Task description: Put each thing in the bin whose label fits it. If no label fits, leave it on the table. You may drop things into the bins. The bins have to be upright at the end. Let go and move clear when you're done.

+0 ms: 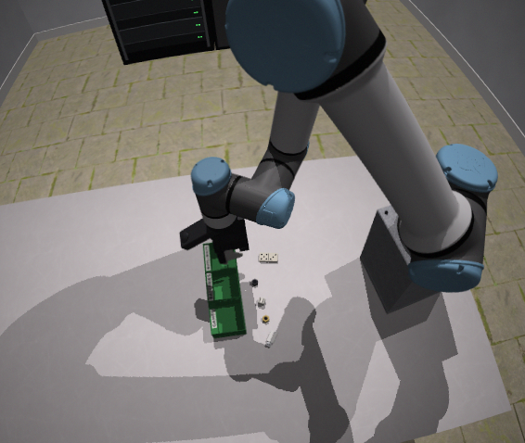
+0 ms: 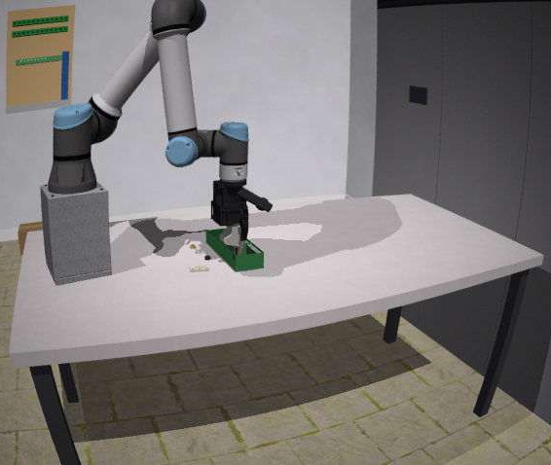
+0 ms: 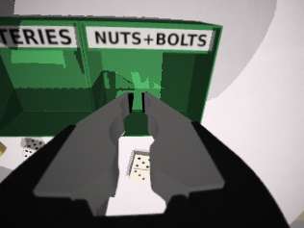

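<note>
The green three-part bin (image 1: 228, 334) (image 2: 249, 261) (image 3: 48, 125) stands upright, labelled GAMES, BATTERIES and NUTS+BOLTS; I see no object in it. My gripper (image 1: 224, 261) (image 2: 238, 254) (image 3: 138, 94) is shut down to a narrow gap, with nothing seen between the tips, low in the NUTS+BOLTS compartment. On the table beside the bin lie a domino (image 1: 268, 258) (image 2: 199, 268) (image 3: 140, 165), a small black nut-like piece (image 1: 254, 283) (image 2: 207, 258), a white die (image 1: 261, 301) (image 3: 29, 152), a brass nut (image 1: 265, 319) (image 2: 192, 246) and a pale elongated piece (image 1: 270, 338).
The small things form a rough row along the bin's robot side. The grey robot pedestal (image 1: 383, 266) (image 2: 78, 234) stands beyond them. The arm reaches over the table (image 1: 158, 404) (image 2: 315, 279) and shadows part of it. The bin walls stand close around the fingertips.
</note>
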Controlling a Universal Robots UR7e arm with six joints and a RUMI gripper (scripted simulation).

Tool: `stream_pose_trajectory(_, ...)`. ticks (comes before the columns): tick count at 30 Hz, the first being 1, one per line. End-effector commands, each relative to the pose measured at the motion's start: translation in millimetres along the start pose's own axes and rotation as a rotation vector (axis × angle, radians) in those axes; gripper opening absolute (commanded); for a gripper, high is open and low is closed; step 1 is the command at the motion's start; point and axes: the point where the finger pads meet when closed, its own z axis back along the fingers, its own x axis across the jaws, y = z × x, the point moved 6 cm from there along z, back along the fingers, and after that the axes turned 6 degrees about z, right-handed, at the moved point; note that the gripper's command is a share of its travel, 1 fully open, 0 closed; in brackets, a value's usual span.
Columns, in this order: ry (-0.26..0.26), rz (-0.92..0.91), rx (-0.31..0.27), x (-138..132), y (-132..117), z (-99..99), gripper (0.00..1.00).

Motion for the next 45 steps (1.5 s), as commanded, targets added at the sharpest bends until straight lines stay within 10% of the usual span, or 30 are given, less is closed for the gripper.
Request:
stream_pose_trajectory(1,-0.001,0.0,0.001,0,0,0.4,0.04)
stream_pose_trajectory(45,-0.001,0.0,0.001,0,0,32.4,0.04)
